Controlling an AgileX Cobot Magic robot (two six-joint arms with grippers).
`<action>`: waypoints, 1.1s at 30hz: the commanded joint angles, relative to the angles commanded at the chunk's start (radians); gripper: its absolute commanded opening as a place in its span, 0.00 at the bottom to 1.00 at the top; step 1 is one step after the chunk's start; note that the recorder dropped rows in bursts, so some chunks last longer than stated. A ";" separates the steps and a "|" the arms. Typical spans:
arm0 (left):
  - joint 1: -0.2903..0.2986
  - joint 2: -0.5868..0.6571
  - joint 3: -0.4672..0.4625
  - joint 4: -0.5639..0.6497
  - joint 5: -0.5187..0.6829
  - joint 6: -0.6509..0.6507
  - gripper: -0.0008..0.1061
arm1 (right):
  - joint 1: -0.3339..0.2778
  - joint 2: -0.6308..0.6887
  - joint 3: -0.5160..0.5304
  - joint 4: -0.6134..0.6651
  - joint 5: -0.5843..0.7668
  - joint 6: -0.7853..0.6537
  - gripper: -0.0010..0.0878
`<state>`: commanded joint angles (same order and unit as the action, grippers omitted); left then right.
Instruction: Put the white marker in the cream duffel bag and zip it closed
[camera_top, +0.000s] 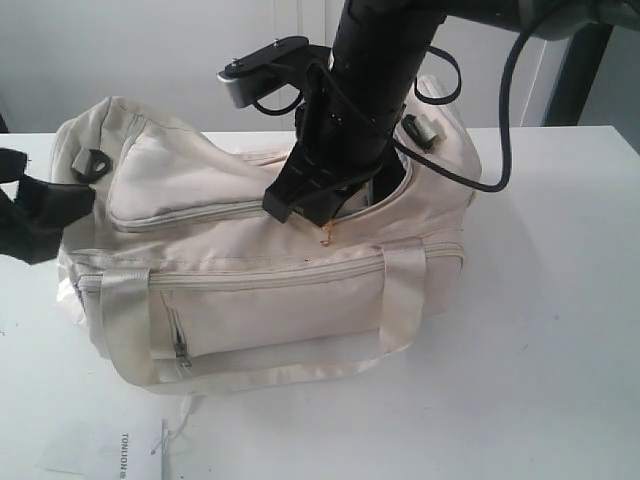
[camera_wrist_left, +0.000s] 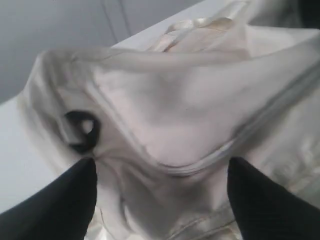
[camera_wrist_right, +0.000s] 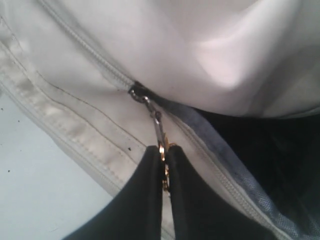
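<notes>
Atop duffel bag (camera_top: 280, 310) | right arm (camera_top: 375, 60) steep | fingers (camera_wrist_right: 142, 200) pinching zipper pull (camera_wrist_right: 158, 125)

White table (camera_top: 560, 330) — a plain, flat surface carrying the cream duffel bag (camera_top: 270, 300), which sits on its base left of centre. A printed paper tag (camera_top: 130, 455) lies flat beside the bag's front — lettering facing up.

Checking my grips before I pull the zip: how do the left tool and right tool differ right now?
The left tool is wide open; the right tool is shut on the zipper pull. The left tool is at the end of the cream duffel bag by a black strap ring; the right tool is on its top zipper, which is partly undone. Both are black and at the bag.
</notes>
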<state>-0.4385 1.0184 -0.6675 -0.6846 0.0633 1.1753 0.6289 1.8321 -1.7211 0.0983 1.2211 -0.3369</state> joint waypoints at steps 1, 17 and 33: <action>-0.042 0.018 0.000 0.000 -0.018 0.035 0.71 | 0.000 0.000 0.000 0.000 0.000 0.000 0.01; -0.192 0.370 -0.160 0.066 -0.246 0.052 0.64 | 0.000 0.000 0.000 0.021 0.000 -0.018 0.01; -0.192 0.382 -0.160 0.070 -0.197 0.060 0.01 | 0.000 0.000 0.000 0.021 0.000 -0.020 0.01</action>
<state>-0.6304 1.4006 -0.8279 -0.6148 -0.1337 1.2348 0.6289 1.8321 -1.7211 0.1190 1.2211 -0.3570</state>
